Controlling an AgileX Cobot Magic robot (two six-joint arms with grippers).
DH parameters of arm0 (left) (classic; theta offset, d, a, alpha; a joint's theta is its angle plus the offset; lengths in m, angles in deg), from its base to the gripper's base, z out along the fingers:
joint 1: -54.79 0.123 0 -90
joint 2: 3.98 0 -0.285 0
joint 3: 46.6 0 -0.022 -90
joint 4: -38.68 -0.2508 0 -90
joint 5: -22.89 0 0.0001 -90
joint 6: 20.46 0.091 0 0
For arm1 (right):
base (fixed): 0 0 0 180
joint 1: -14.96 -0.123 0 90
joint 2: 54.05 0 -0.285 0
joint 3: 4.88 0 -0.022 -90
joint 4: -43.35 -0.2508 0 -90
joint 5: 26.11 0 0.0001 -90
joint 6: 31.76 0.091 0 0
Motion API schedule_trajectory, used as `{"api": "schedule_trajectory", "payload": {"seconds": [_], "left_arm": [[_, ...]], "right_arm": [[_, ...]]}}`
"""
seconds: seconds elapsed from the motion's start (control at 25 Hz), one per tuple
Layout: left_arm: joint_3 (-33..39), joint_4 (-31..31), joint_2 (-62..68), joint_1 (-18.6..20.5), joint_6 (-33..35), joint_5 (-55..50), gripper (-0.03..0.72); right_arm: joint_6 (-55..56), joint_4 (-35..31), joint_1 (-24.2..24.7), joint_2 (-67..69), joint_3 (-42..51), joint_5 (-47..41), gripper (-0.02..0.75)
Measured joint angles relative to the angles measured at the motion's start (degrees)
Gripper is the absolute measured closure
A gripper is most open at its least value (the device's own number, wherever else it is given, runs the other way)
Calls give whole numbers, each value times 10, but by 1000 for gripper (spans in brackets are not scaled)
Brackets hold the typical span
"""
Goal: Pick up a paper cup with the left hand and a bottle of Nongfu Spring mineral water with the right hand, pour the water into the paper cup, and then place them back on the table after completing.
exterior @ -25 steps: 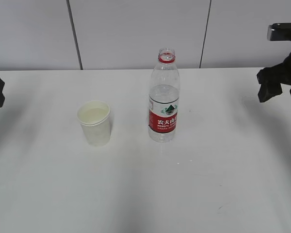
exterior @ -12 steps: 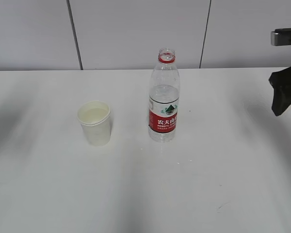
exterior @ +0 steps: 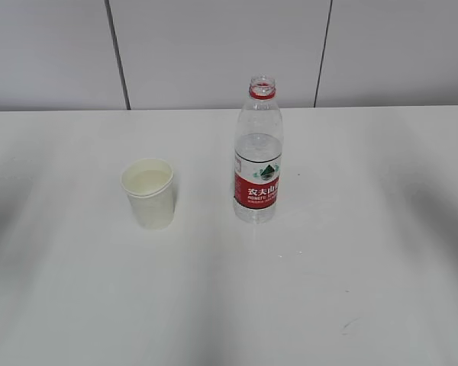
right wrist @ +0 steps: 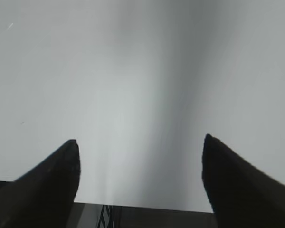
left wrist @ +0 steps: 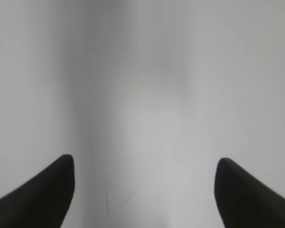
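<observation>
A white paper cup [exterior: 149, 193] stands upright on the white table [exterior: 351, 252], left of centre, with pale liquid inside. An uncapped clear bottle [exterior: 258, 152] with a red label and red neck ring stands upright to the cup's right, with clear water in it. Both arms are out of the exterior view. My left gripper [left wrist: 143, 164] is open and empty over bare tabletop. My right gripper [right wrist: 140, 142] is open and empty over bare tabletop near a table edge [right wrist: 142, 209].
A grey panelled wall [exterior: 214, 53] runs behind the table. Soft shadows lie on the table at the left and right sides.
Both arms have drawn outward and left the exterior view: the left off the left edge, the right off the right edge. Cup and bottle have not moved.
</observation>
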Motion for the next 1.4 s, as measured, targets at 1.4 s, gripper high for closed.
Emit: {"api": "schedule_trajectory", "payload": {"seconds": [1.4], "left_arm": [[244, 35, -445, 0, 1, -26, 172]], "right_arm": [[-1, -27, 0, -534, 336, -17, 150]]}}
